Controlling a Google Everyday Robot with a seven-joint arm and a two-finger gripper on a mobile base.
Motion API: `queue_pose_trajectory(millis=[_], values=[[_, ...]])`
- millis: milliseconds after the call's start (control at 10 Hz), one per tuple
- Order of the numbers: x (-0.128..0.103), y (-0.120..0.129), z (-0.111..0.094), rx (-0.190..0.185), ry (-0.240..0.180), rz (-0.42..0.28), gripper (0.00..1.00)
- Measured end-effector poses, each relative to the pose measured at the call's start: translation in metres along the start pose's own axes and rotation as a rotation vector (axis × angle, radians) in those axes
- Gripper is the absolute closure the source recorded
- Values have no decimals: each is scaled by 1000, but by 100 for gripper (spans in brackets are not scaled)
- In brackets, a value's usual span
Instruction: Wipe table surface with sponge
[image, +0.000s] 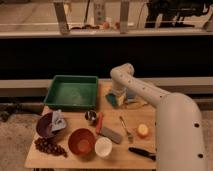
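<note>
On table surface (75, 117), sponge (112, 100) beneath claw (118, 93)

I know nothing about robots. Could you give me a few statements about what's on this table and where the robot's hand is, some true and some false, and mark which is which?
1. The hand is down at the sponge, just right of the green tray in the picture. True.
2. The grapes lie inside the tray. False: they lie on the table surface near its front corner, by the purple bowl.
3. The orange bowl stands beside a white cup. True.
4. The grey block sits in the orange bowl. False: it lies on the table, to the right of that bowl.
</note>
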Motion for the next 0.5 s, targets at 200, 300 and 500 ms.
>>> queue_pose_trajectory(millis=[200,300,500], values=[[-21,0,2,-10,-28,-48,100],[-33,4,3,-17,-41,-71,100],[-59,17,3,-34,-67,-118,100]])
